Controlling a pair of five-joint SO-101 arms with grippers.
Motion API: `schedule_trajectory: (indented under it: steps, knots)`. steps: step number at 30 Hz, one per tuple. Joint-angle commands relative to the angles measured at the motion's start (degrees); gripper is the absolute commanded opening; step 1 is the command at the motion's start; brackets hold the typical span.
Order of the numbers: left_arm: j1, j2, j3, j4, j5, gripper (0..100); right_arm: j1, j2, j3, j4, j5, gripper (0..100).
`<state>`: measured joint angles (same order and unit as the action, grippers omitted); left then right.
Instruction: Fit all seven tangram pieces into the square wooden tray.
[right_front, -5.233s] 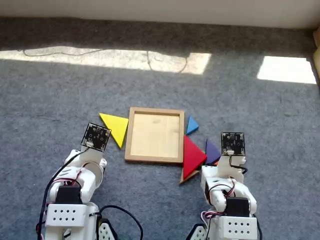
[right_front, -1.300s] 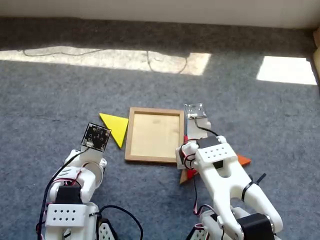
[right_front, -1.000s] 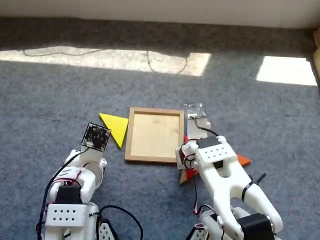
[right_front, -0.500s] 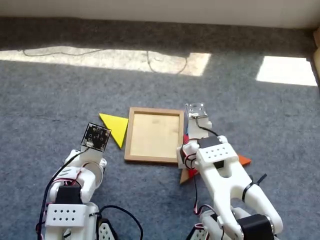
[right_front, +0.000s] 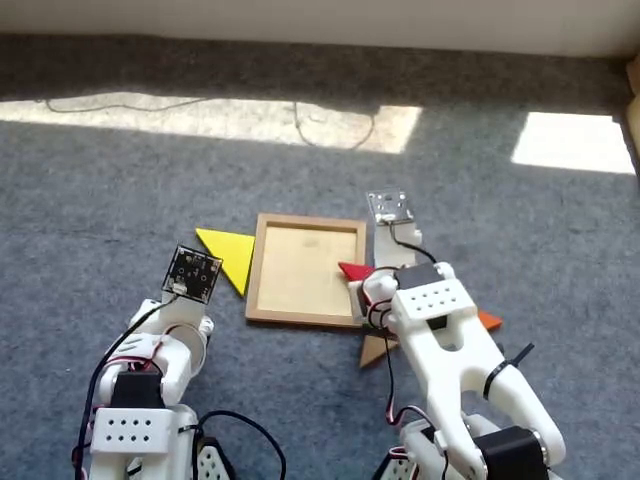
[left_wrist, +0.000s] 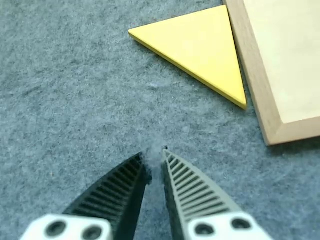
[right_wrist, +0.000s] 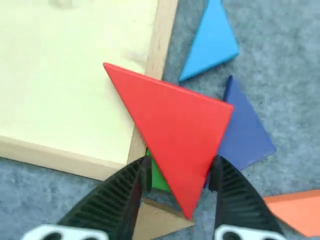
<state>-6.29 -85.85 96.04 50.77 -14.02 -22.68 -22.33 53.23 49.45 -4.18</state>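
Note:
The square wooden tray (right_front: 252, 272) lies between the two arms with nothing inside. My right gripper (right_wrist: 180, 172) is shut on the large red triangle (right_wrist: 175, 122), held above the carpet at the tray's right side. One red corner (right_front: 355, 270) reaches over the tray's right rim (right_wrist: 150, 60). A large yellow triangle (right_front: 228, 255) rests flat against the tray's left edge. My left gripper (left_wrist: 152, 155) is shut and holds nothing, low over the carpet just short of the yellow triangle (left_wrist: 200, 45).
Around the red piece on the carpet lie a light blue triangle (right_wrist: 212, 42), a dark blue piece (right_wrist: 245, 132), a green piece (right_wrist: 157, 180) mostly covered, a tan piece (right_wrist: 160, 220) and an orange piece (right_wrist: 295, 210). A cable (right_front: 300, 125) runs across the far carpet.
My right arm swung out from its rest pose to the pieces, took the red triangle and has now carried it left, so its corner overlaps the tray rim. The left arm kept still.

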Motion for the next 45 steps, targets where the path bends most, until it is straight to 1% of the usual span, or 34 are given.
schedule_trajectory:
  steps: [1, 7, 11, 13, 22, 26, 30, 35, 45]
  knots:
    - [0.31, -0.48, 1.71, 0.26, 0.26, 5, -0.04, -0.4, -4.7, -0.66, 0.18, 18.7]
    - [0.31, -0.48, 1.71, 0.26, 0.26, 5, -5.32, 0.31, -5.85, -1.01, 0.18, 18.5]
    - [0.31, -0.48, 1.71, 0.26, 0.26, 5, -6.37, 0.22, -5.93, -1.01, 0.18, 18.4]
    - [0.31, -0.48, 1.71, 0.26, 0.26, 5, -5.76, -0.31, -6.11, -1.01, 0.18, 18.4]
    - [0.31, -0.48, 1.71, 0.26, 0.26, 5, 4.35, -0.13, -10.59, -0.75, 0.18, 18.4]
    - [0.31, -0.48, 1.71, 0.26, 0.26, 5, 6.64, 0.22, -10.24, -0.92, 0.35, 18.4]
    - [0.31, -0.48, 1.71, 0.26, 0.26, 5, 7.25, 0.31, -9.71, -0.84, 0.44, 18.3]
    - [0.31, -0.48, 1.71, 0.26, 0.26, 5, 5.14, 0.31, -5.58, -1.01, 0.53, 18.3]
    - [0.31, -0.48, 1.71, 0.26, 0.26, 5, -2.68, 0.4, -3.82, -1.1, 0.18, 18.3]
